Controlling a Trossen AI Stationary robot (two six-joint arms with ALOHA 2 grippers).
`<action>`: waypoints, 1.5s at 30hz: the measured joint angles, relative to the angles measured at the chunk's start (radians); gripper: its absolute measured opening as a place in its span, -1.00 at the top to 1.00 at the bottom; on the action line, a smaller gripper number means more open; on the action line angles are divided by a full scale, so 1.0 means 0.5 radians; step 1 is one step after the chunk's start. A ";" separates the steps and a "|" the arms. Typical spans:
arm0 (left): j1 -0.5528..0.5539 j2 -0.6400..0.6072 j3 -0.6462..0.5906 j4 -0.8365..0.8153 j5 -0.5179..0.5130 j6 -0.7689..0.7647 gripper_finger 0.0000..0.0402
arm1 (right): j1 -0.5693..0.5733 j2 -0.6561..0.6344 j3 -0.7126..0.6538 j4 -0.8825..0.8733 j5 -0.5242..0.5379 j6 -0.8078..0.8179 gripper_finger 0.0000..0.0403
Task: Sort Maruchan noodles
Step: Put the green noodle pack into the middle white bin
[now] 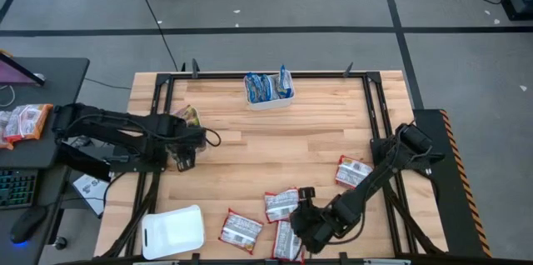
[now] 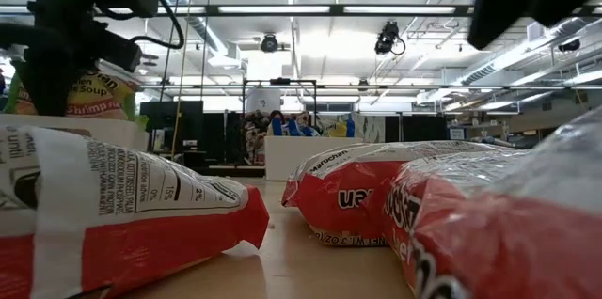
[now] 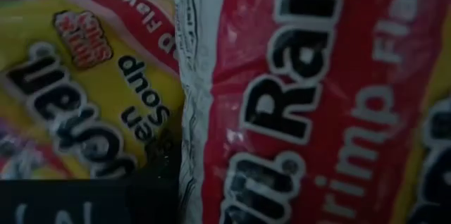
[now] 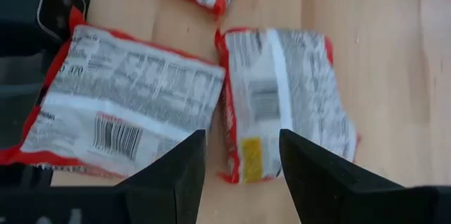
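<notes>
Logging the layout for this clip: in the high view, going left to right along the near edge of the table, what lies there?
Empty white tray → red-white packet → right hand, low over the packets beside it → lone red-white packet, set farther back near the right rail.

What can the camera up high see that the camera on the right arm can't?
Only the high view shows the white tray of blue packets at the table's far edge, the empty white tray at the near left corner, and the left gripper at a yellow-green packet. Only the right wrist view shows the barcode and printed panels on the red packets' backs. Both show the right gripper, open, above red-white packets on the wooden table.
</notes>
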 joint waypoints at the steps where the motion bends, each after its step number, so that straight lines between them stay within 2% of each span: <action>1: 0.014 0.001 0.000 0.025 0.054 -0.031 0.13 | -0.021 -0.001 0.021 -0.004 -0.021 -0.056 0.08; 9: 0.026 0.000 -0.099 0.111 0.143 -0.229 0.08 | -0.100 -0.004 0.172 -0.022 -0.077 -0.433 0.08; 16: -0.114 -0.001 -0.218 0.236 -0.068 -0.263 0.03 | -0.076 -0.003 0.151 -0.089 -0.009 -0.409 0.08; 21: -0.151 0.000 -0.221 0.227 -0.058 -0.327 -0.15 | -0.079 -0.003 0.150 -0.056 -0.017 -0.388 0.08; 25: -0.154 0.002 -0.150 0.124 0.067 -0.364 -0.32 | -0.083 -0.003 0.171 -0.055 -0.022 -0.426 0.08; 29: -0.153 0.002 0.035 -0.113 0.086 -0.399 -0.36 | -0.114 -0.003 0.210 -0.063 -0.067 -0.511 0.08; 39: -0.152 0.002 0.312 -0.181 0.014 -0.399 -0.17 | -0.160 -0.003 0.218 -0.088 -0.216 -0.550 0.08; 45: -0.153 0.001 0.430 -0.297 0.079 -0.369 0.23 | -0.164 -0.003 0.218 -0.178 -0.384 -0.542 0.08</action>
